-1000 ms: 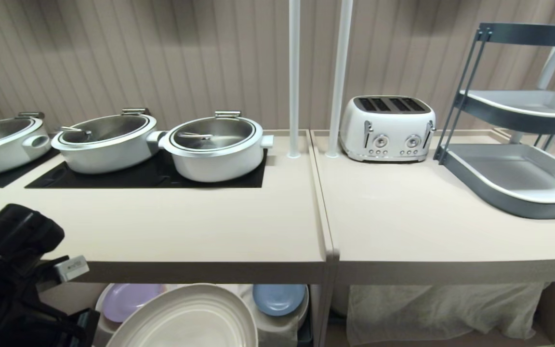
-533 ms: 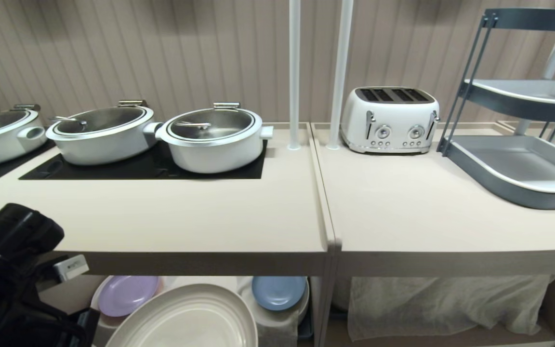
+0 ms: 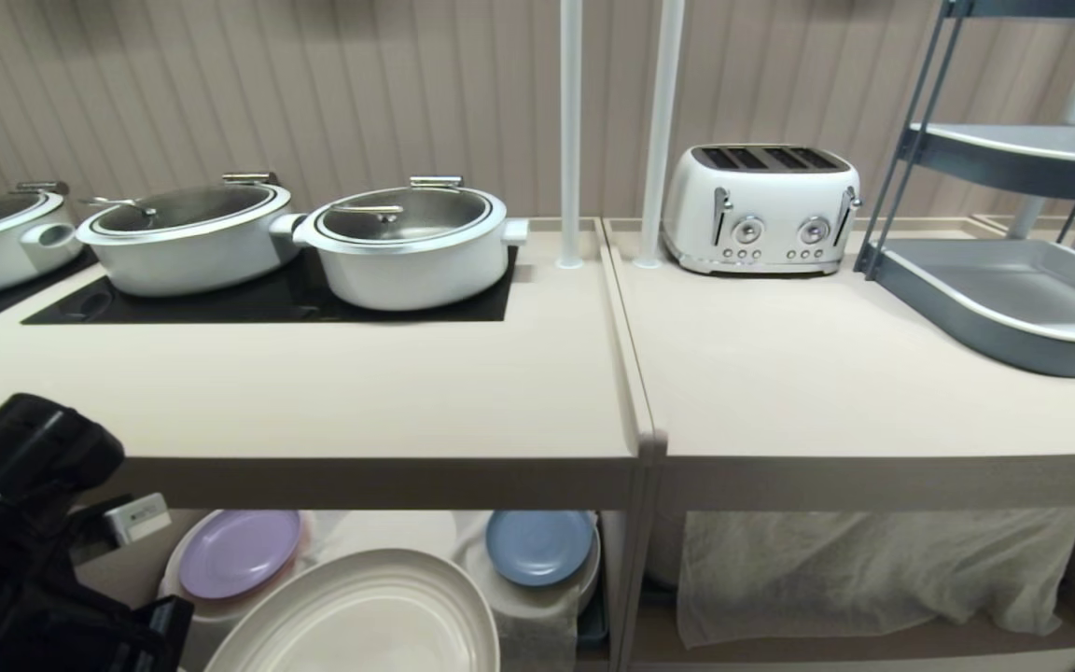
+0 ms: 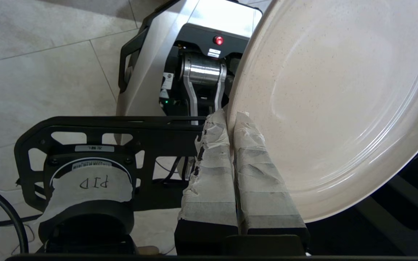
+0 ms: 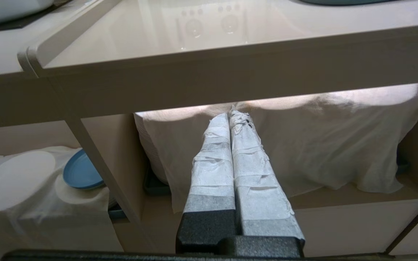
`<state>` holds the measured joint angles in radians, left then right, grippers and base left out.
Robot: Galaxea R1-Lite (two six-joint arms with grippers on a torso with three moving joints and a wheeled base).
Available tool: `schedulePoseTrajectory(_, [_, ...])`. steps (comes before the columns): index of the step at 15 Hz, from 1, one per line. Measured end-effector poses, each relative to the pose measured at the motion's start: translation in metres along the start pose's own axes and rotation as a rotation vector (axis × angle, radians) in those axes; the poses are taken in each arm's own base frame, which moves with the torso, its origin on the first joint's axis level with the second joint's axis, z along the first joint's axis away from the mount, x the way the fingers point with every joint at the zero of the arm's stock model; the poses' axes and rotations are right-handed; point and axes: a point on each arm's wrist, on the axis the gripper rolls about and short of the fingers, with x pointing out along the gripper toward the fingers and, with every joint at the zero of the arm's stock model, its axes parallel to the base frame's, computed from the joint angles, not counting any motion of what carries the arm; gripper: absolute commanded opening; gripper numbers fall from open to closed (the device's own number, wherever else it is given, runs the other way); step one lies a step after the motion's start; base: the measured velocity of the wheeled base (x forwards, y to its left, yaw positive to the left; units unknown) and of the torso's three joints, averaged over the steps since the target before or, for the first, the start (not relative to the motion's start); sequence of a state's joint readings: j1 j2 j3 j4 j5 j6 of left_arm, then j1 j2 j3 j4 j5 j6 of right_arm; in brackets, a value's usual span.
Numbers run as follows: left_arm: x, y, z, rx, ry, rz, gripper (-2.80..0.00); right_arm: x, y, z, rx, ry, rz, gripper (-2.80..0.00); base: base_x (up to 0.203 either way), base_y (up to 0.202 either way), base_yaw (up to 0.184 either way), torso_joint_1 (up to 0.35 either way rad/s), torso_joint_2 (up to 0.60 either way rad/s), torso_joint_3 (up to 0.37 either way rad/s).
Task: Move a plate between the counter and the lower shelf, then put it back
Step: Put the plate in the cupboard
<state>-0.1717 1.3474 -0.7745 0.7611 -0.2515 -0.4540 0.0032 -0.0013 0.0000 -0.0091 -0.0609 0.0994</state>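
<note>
Round matte cream-beige plate (image 3: 365, 616) held in front of lower shelf (image 3: 388, 532), below long beige counter (image 3: 314, 401); rim pinched between taped fingers of left gripper (image 4: 232, 116). Lilac plate (image 3: 239, 553), blue plate (image 3: 539, 547) on white cloth behind. Right gripper (image 5: 232, 117) idle before neighbouring cubby, fingers pressed together, empty.

We see the counter (image 3: 332, 392) carrying three white pots (image 3: 407, 245) on its black cooktop (image 3: 258, 303) at ten o'clock. On the neighbouring worktop (image 3: 836, 373) a toaster (image 3: 761, 210) and grey rack (image 3: 1013, 299) stand at two o'clock. On the lower shelf (image 3: 379, 532), at six o'clock, a lilac plate (image 3: 239, 553) and blue plate (image 3: 537, 546) lie on cloth.
</note>
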Motion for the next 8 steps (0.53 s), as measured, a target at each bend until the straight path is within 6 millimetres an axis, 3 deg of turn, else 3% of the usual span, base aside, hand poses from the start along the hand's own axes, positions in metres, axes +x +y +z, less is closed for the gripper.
schedulePoseTrajectory(8, [-0.0008,0.0003,-0.001,0.0,-0.004,0.0,-2.8,0.0,0.0,0.0,0.0,0.0,-0.001,-2.8,0.0,0.0,0.0,-0.248,0.55,0.294])
